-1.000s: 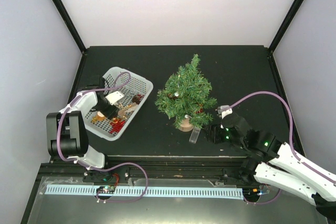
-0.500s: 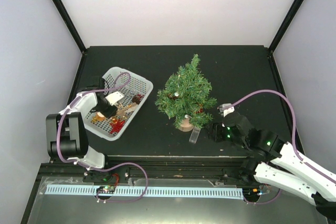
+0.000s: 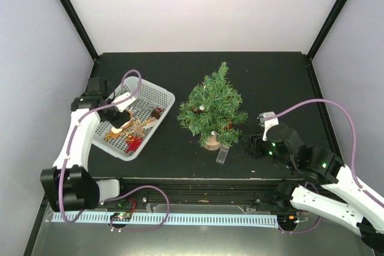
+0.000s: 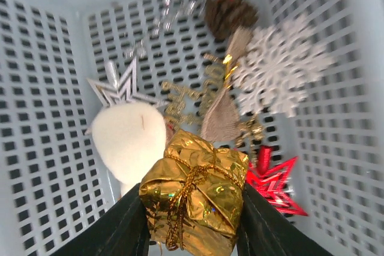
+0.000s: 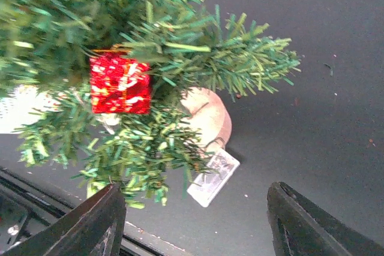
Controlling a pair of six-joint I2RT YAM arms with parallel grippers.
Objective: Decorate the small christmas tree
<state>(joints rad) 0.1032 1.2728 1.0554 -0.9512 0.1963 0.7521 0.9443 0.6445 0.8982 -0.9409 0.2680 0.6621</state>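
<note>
Now left gripper (image 4: 193,232) clamps gold foil gift-box ornament (image 4: 195,190) over white perforated plastic basket (image 4: 48,118); right gripper (image 5: 195,223) gapes wide beside small green christmas tree (image 5: 150,46).

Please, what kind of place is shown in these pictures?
Probably a robot test cell, not a home: a black table enclosed by plain white walls, two robot arms bolted at its near edge, and staged props, a small christmas tree and a white basket of ornaments.

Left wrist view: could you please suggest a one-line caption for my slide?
The left gripper clamps a gold-wrapped gift ornament over a white basket holding a snowflake, red star and pinecone.
</note>
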